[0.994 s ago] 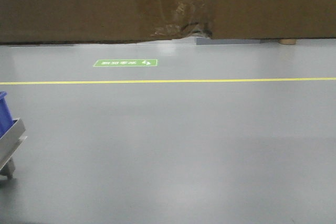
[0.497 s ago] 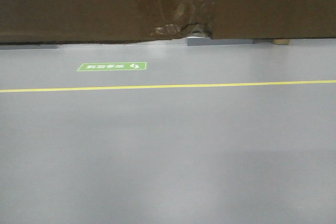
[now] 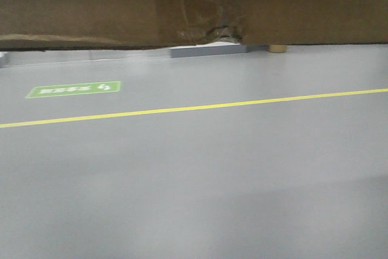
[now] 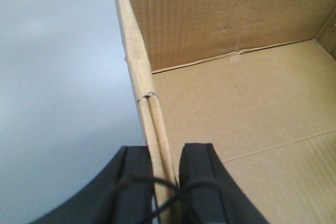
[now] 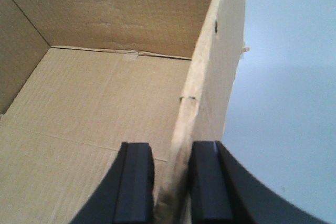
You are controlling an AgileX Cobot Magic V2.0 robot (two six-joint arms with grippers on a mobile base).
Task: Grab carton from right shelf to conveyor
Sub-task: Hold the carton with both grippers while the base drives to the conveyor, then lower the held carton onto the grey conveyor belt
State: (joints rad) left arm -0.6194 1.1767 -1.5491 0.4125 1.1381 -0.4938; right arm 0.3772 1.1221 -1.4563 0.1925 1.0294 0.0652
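The grab itself looks done: the carton (image 3: 91,4) is carried between both arms, open top up. It fills the upper edge of the front view, with its taped seam (image 3: 200,4) and the small tear (image 3: 221,33) on its lower edge facing the camera. The left gripper (image 4: 167,156) is clamped on the carton's left wall, one finger outside and one inside, with the doubled cardboard pinched between the pads. The right gripper (image 5: 170,153) is closed the same way on the right wall, which bows slightly under the squeeze. The inside of the carton looks empty in both wrist views. Below and around it lies only the smooth grey floor (image 3: 194,180), crossed by a yellow line (image 3: 194,108) and a green floor sign (image 3: 74,89). No shelf rail, belt surface or red edge shows in any view, so the carton cannot be placed against any worktop edge or corner; it hangs over open floor. I judge that it is clear of the right shelf and that the task is somewhere in the carrying leg, roughly midway. What remains is to reach the conveyor, bring the carton over the belt, lower it flat and open both grippers. How near the conveyor is cannot be told from here.
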